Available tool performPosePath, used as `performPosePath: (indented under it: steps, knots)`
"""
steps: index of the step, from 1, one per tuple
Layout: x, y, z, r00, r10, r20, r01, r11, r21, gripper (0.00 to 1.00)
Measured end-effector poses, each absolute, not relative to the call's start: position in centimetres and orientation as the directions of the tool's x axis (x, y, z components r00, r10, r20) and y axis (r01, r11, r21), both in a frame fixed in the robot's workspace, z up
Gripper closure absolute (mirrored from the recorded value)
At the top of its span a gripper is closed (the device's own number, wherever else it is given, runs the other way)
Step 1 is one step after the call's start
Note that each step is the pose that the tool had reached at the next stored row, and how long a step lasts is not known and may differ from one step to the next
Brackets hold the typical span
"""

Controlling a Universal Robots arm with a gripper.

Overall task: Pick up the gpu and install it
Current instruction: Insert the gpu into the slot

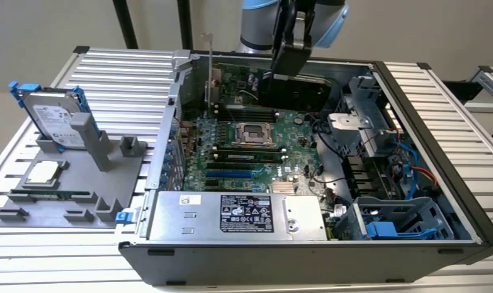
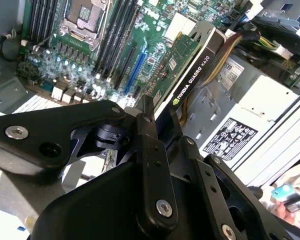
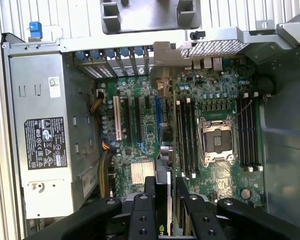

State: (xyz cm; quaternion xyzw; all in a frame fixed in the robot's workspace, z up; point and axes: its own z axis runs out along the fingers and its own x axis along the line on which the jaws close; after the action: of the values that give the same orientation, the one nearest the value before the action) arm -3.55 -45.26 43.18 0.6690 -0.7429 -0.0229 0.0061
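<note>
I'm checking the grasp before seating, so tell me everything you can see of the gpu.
The gpu is a flat green circuit-board card with a black plastic-looking cooler block on one face and a thin silver metal bracket at its end toward the exterior view's left. It stands on edge, long side level, over the green motherboard inside the open dark metal computer case. The black gripper has its jaws shut on its upper edge. Whether it touches a slot cannot be told.

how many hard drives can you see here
1. The hard drive with blue rails stands on edge on the grey rack outside the computer case, at the exterior view's left. Others may be hidden inside the case. The hand holds a graphics card, not a drive.
</note>
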Motion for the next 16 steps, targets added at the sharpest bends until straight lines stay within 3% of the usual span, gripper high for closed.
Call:
performPosePath:
  steps: [16]
  knots:
    - [-3.56,-45.26,42.97,-0.103,-0.994,-0.021,-0.994,0.102,0.040,1.00]
